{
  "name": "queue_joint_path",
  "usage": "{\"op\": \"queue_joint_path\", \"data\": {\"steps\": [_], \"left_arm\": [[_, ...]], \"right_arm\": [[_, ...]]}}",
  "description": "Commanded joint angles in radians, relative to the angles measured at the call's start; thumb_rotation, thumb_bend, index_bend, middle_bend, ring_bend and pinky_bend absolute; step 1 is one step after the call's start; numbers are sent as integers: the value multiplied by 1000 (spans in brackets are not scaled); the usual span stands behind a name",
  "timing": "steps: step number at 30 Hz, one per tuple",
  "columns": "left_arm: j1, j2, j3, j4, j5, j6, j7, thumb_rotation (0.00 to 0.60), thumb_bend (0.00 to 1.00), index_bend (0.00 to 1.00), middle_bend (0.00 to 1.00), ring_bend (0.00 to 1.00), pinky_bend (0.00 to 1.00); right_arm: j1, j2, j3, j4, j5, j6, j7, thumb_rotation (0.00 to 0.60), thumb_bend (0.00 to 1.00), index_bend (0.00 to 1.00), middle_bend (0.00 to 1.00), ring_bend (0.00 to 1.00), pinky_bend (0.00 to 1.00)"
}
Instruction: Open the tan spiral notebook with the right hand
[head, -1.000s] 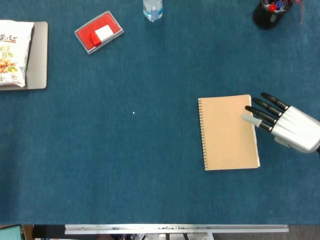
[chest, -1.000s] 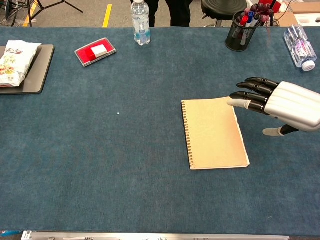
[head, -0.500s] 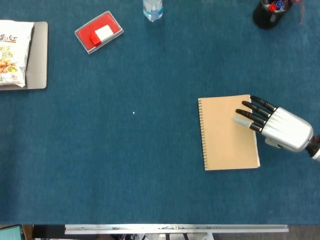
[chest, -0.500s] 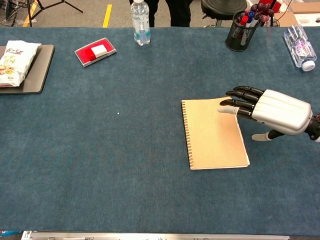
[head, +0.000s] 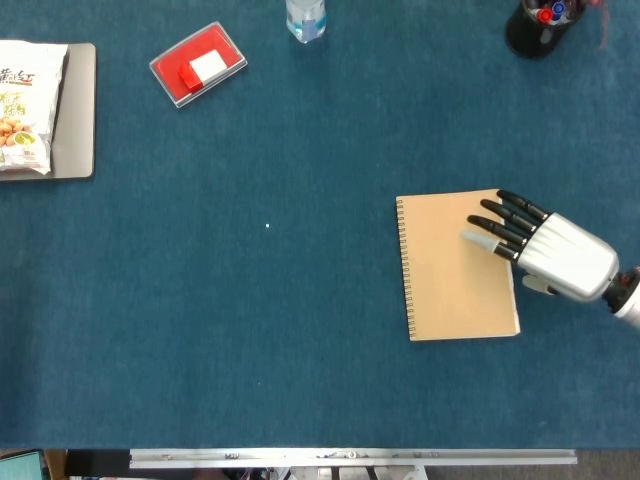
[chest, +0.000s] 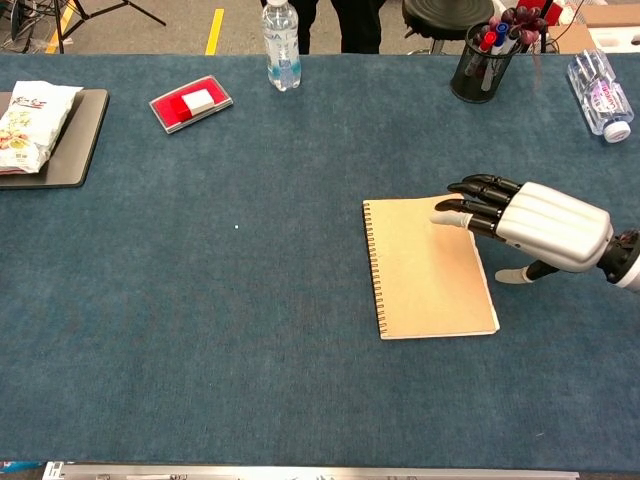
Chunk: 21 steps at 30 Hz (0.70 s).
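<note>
Blue table (head: 300, 330): flat right hand (head: 545, 252) over notebook (head: 450, 270)

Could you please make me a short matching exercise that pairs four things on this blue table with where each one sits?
Things:
1. tan spiral notebook
2. red flat case
3. black pen holder
4. printed snack bag

Places:
A. far left, lying on a grey tray
B. far right corner, filled with markers
C. right of centre, closed, with the right hand over its free edge
D. far side, left of the upright clear water bottle

Pairs: 1-C, 2-D, 3-B, 4-A
</note>
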Motion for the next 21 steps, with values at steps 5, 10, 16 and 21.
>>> {"op": "queue_joint_path", "data": {"steps": [5,10,16,21], "left_arm": [[-2,2,-4,-1,-3,-2,-4,600,108,472,436,318,457],[0,4,-2,-3,-1,0,-7,600,108,472,436,318,457],[1,6,-2,-5,0,2,-10,600,109,472,436,317,457],[2,7,-2,-5,1,2,-12,600,108,472,436,318,457]], "right_arm": [[1,-26,-5,32,8,2,22,600,0,123,141,37,97],[3,-40,-12,48,12,-4,34,600,15,123,141,37,97],[6,-52,-18,60,16,-9,41,600,64,123,141,37,97],[6,-61,-21,67,19,-11,43,600,116,122,142,37,97]]}}
